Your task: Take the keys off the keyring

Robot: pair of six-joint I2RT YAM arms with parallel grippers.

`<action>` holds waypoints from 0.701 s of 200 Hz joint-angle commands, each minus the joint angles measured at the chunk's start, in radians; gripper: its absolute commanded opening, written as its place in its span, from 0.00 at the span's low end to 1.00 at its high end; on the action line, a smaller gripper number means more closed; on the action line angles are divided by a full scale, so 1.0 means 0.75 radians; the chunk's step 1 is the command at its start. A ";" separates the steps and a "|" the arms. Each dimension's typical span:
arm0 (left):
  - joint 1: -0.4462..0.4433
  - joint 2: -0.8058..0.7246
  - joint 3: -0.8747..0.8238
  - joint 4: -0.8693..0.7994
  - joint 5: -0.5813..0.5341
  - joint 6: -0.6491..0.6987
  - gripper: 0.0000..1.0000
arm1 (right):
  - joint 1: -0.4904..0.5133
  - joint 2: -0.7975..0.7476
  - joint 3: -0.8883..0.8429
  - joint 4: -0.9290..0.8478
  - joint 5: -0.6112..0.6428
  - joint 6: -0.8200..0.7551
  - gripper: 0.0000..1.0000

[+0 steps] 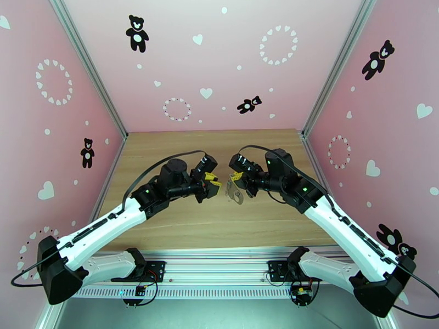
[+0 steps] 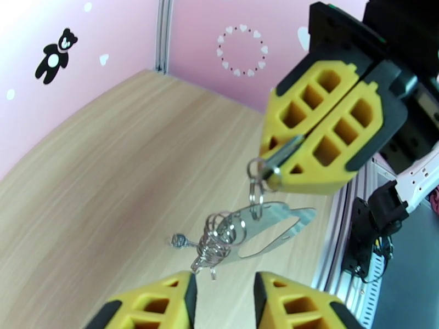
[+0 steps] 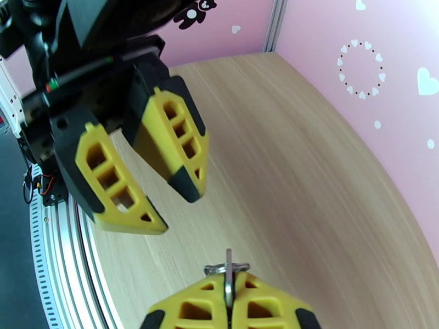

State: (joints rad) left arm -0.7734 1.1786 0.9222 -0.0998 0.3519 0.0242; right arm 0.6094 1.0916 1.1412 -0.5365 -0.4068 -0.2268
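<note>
Silvery metal stub (image 2: 285, 149) clamped between the right jaws; keyring (image 2: 274, 221) hangs free below them, presented to the left jaws, which stand apart just short of it. Dark speck at the bunch's low end, possibly one of the keys (image 2: 179, 240). Open air around both jaws; surface's (image 2: 110, 176) near edge well away from the right jaws

Floored with a light wood-grain tabletop (image 1: 219, 226). Walled on three sides by pink panels (image 1: 219, 67) printed with black teddy bear figures (image 1: 136, 33), white hearts (image 1: 206, 92) and rings of small white hearts (image 1: 263, 45). Joined at the back corners by silver aluminium posts (image 1: 88, 61). Edged along the near side with a ribbed aluminium rail (image 1: 219, 270).
</note>
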 commanded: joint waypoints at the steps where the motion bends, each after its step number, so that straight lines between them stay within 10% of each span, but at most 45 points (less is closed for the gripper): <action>1: 0.007 -0.031 -0.109 0.412 0.053 0.002 0.37 | -0.001 0.021 0.077 -0.048 -0.003 0.072 0.01; 140: -0.014 0.166 -0.230 0.841 0.062 0.019 0.36 | -0.003 0.064 0.147 -0.113 -0.035 0.128 0.01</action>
State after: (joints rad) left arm -0.7757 1.2839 0.7494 0.4866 0.3889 0.0460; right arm 0.6083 1.1336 1.2118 -0.6136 -0.4133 -0.1307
